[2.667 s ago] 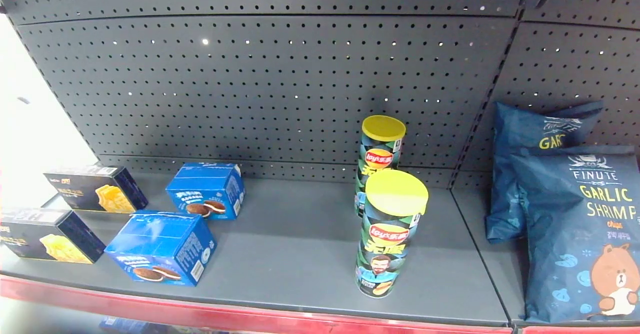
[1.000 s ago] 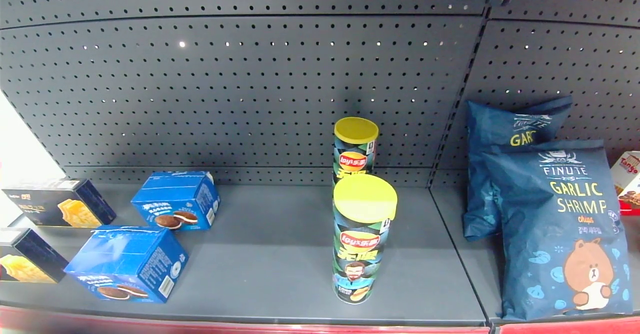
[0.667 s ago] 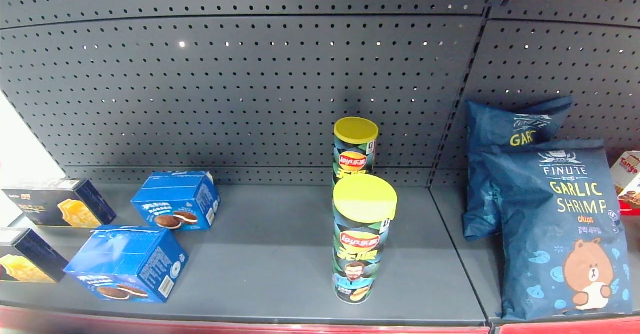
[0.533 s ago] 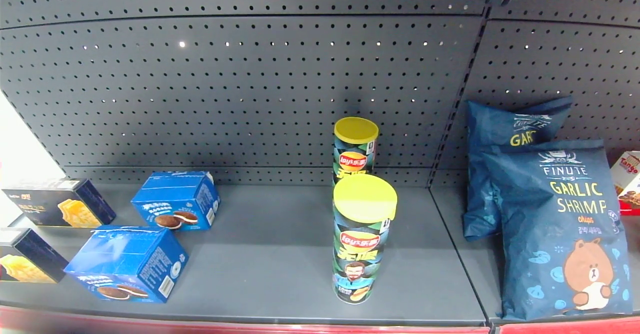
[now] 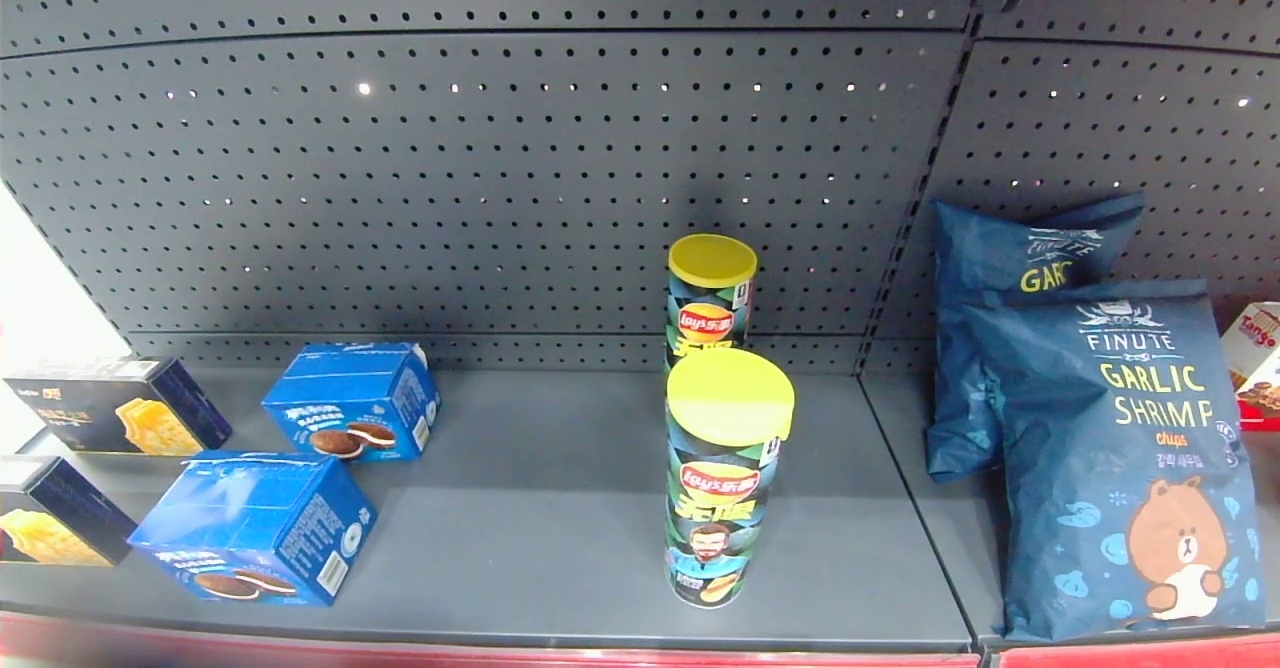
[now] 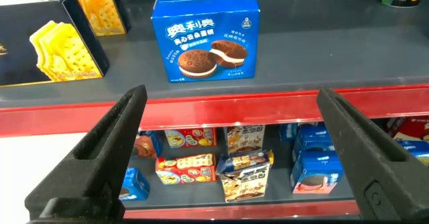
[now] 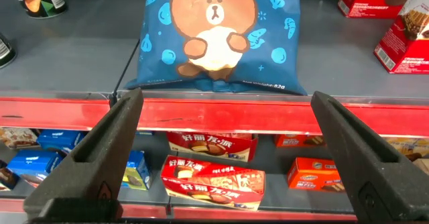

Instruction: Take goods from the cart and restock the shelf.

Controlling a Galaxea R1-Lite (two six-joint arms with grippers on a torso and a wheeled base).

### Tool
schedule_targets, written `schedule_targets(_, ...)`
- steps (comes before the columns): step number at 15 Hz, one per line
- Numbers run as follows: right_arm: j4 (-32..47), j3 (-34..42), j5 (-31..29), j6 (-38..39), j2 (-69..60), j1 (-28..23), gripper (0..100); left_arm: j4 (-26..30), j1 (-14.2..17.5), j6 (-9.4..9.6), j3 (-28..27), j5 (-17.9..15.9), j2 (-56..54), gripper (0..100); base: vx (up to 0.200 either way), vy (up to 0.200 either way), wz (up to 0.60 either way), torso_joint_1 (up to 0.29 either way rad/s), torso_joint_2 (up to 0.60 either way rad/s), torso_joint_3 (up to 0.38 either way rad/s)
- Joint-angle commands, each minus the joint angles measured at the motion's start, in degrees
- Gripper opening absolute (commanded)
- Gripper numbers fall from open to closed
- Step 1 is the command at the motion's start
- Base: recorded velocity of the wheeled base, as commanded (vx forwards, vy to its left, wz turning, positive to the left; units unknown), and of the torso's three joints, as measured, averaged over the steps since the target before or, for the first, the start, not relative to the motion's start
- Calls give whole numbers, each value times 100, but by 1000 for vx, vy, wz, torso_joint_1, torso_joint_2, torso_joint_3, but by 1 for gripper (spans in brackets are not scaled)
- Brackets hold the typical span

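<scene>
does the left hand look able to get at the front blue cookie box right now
Probably yes. The left hand is open and faces the front blue cookie box, which sits near the red shelf edge with nothing between them; the black cracker box beside it stands apart.

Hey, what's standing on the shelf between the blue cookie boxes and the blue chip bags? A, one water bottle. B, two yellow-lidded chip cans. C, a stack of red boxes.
B: the front chip can and the rear chip can, both yellow-lidded and upright, stand on the shelf between the blue cookie boxes and the chip bags.
</scene>
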Motion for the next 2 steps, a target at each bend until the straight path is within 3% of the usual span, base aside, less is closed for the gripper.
schedule_targets(1,0,0,-3,-4,7,0,100,-1,1,0,0,-2,-2,100,0,0,0,0,0,0)
schedule_targets(2,0,0,-3,-4,7,0,100,-1,1,0,0,-2,-2,100,0,0,0,0,0,0)
